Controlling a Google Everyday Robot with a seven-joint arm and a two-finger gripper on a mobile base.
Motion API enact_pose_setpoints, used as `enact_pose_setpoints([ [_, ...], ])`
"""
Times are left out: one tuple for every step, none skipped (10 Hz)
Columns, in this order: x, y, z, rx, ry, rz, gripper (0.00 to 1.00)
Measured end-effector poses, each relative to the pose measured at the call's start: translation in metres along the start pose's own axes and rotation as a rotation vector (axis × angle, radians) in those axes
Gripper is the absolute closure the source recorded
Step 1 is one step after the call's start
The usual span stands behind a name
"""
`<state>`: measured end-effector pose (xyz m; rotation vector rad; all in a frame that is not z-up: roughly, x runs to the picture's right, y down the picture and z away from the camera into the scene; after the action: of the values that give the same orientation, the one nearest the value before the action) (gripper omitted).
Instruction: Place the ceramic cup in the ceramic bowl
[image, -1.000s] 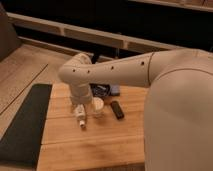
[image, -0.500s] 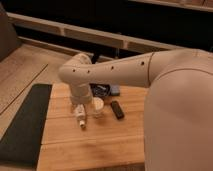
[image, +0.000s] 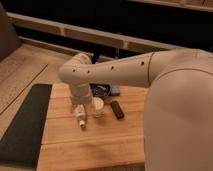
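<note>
The ceramic cup, small and cream-white, stands upright on the wooden table near its middle. The ceramic bowl, dark blue and glossy, sits just behind the cup, partly hidden by my arm. My gripper hangs below the white arm, right at the cup's left side and well above the table. The arm hides most of it.
A long white tube-like bottle lies left of the cup, below the gripper. A small flat black device lies right of the cup. A dark mat covers the table's left part. A dark shelf wall runs behind.
</note>
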<state>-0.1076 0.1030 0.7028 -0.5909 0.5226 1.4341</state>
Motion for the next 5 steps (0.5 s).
enact_pose_setpoints([
  [0.000, 0.000, 0.000, 0.003, -0.002, -0.003, 0.35],
  [-0.003, -0.002, -0.002, 0.018, -0.016, -0.008, 0.35],
  [-0.013, -0.005, -0.006, 0.044, -0.048, -0.022, 0.35],
  [-0.025, -0.005, -0.013, 0.063, -0.088, -0.045, 0.35],
  [-0.049, 0.002, -0.025, 0.077, -0.166, -0.097, 0.35],
])
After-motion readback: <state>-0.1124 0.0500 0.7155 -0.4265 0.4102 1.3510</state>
